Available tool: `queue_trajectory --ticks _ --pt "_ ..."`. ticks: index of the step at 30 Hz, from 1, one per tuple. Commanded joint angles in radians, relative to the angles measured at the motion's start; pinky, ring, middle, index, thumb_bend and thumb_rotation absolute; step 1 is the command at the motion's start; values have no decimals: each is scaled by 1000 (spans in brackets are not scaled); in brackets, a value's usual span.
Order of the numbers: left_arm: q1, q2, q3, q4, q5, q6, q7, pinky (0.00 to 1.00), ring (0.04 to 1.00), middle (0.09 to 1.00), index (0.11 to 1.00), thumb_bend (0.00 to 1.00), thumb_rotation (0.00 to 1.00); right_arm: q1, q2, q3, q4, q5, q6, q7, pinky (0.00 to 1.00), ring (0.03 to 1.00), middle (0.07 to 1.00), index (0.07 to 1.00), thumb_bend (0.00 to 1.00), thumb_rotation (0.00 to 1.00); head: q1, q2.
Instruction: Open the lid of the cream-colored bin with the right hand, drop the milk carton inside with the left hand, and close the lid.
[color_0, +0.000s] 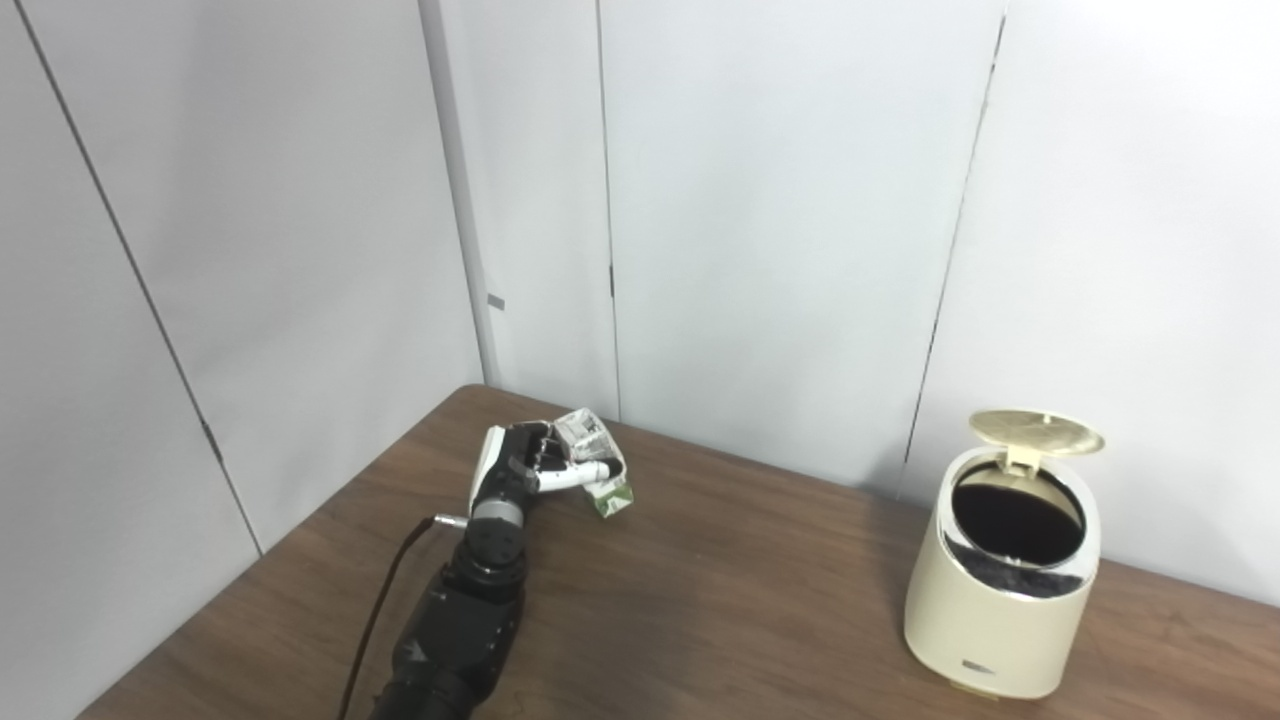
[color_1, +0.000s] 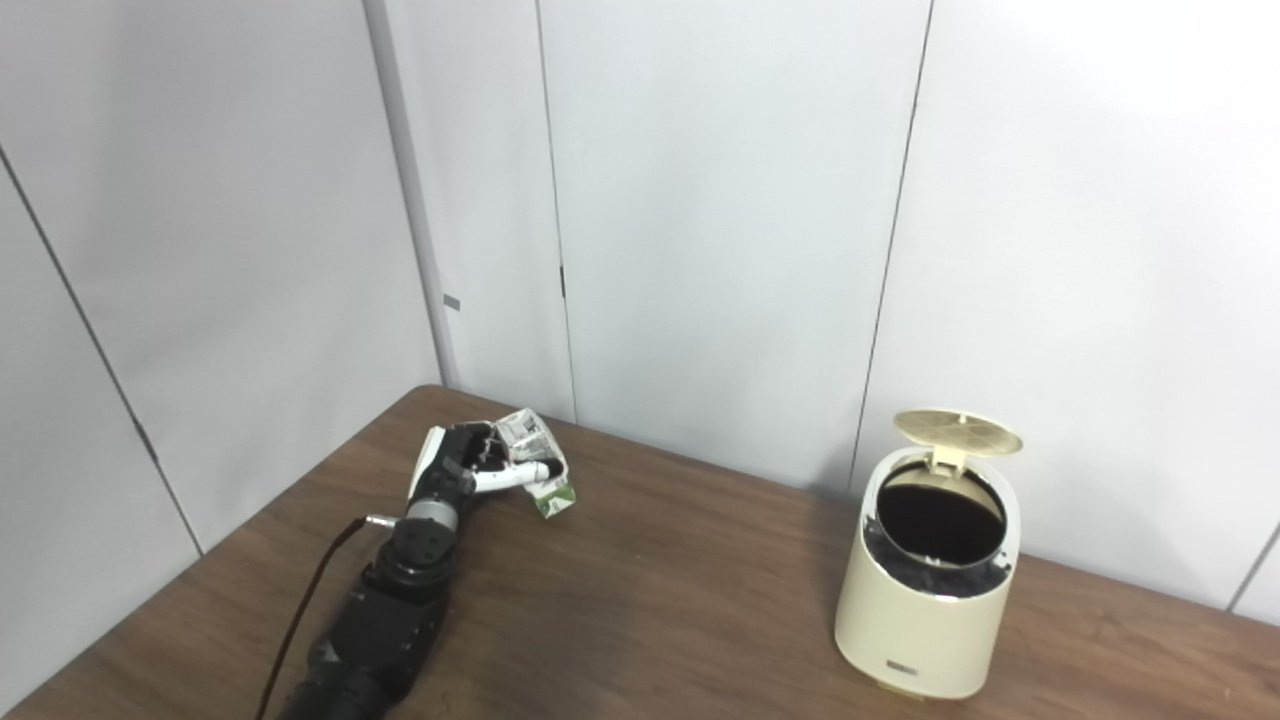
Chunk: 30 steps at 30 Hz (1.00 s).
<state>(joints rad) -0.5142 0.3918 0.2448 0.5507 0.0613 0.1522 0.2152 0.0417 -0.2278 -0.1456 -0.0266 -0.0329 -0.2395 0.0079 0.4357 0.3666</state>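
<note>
— So, what has the left hand (color_0: 530, 462) got?

— Its fingers (color_0: 575, 474) are curled round the milk carton (color_0: 598, 462), at the far left of the wooden table (color_0: 720, 600), near the white wall panels (color_0: 780, 220).

— How does the carton lie?

— Tilted, crumpled, its green-printed end low and to the right, long axis slanting down toward the table.

— And the bin?

— The cream-colored bin (color_1: 925, 620) stands upright well apart on the right, its lid (color_1: 958, 431) raised at the back, dark mouth showing. Bare tabletop lies between them. The right hand isn't in view.
</note>
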Motion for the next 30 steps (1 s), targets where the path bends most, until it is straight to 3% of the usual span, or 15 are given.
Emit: queue_trajectory --ticks 1,4,7,9,13,15,19,20,24,30 --pt "-51 17 3 -46 -18 -94 -10 636 552 521 448 521 0 13 28 21 46 0 -24 -1 576 716 735 695 369 708 -13 1" --pt "-50 8 0 -86 -21 -186 -7 577 532 520 450 521 0 9 44 32 38 -15 -24 -9 578 717 736 698 354 714 -66 8" --pt "-41 24 -54 -144 101 -345 53 362 421 469 485 509 0 6 77 50 11 -11 14 -8 581 722 745 704 341 692 -168 18" --pt "-38 30 -77 -170 161 -414 84 344 415 469 493 506 0 2 93 66 3 -25 19 -11 600 738 760 718 331 681 -203 21" --pt "-43 32 -107 -230 246 -596 125 368 429 493 478 503 0 -20 130 111 20 -146 -9 -54 620 741 763 738 184 600 -325 15" --pt "-44 34 -133 -279 230 -619 139 380 436 501 464 503 0 -36 157 123 39 -181 -26 -83 617 725 744 725 160 505 -377 5" --pt "-31 27 -214 -418 293 -622 230 398 461 480 475 504 0 -61 195 136 59 -204 -15 -113 618 719 745 724 152 106 -427 -5" --pt "-26 22 -237 -451 314 -622 258 433 467 474 476 504 0 -65 199 138 60 -210 -11 -117 631 729 753 732 156 54 -430 -5" --pt "-11 1 -288 -522 335 -622 310 515 472 471 473 504 0 -91 228 146 91 -230 -7 -142 682 761 774 749 180 2 -454 -21" --pt "11 -32 -337 -564 382 -622 331 520 499 481 447 502 0 -126 247 168 152 -251 -19 -168 693 766 770 748 200 3 -474 -36"
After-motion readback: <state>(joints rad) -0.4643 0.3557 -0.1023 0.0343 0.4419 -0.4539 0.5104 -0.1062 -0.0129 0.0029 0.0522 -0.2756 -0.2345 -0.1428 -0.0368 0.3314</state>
